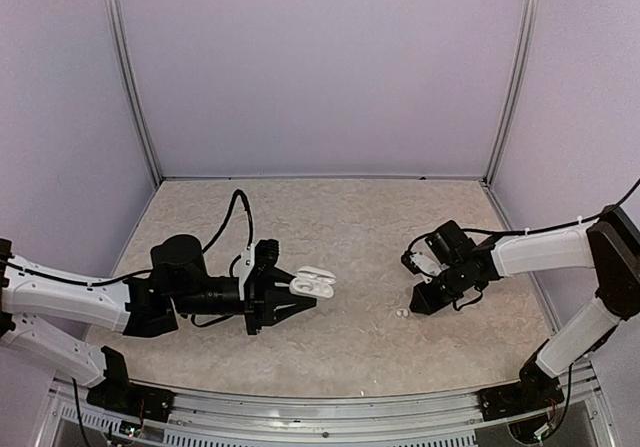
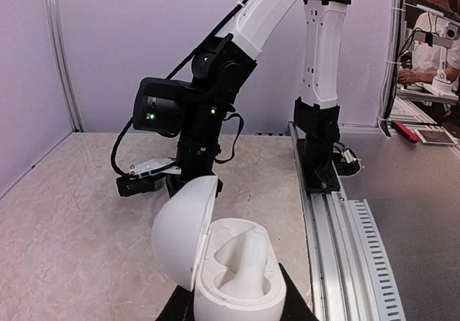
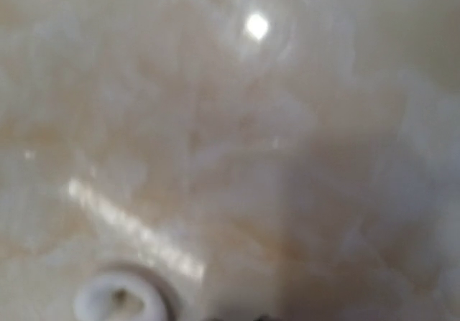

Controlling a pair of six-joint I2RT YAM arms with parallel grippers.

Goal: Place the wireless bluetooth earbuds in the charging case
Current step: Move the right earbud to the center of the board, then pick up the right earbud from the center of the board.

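We are holding the charging case (image 1: 312,285) in the left gripper (image 1: 297,294), its fingers clamping the lower half, the lid standing open, above the table (image 1: 350,217). In the left wrist view both hollows inside are looking empty, so we are judging that no bud is seated yet and all the inserting is left. One small white earbud (image 1: 402,313) is lying on the table to the right of the case, well apart from it. The right gripper (image 1: 428,295) is hovering low just beyond that bud, farther from the case; its jaws are nearly shut; whether they are still moving we cannot tell. Other buds we are not seeing. Nothing is standing between bud and case.
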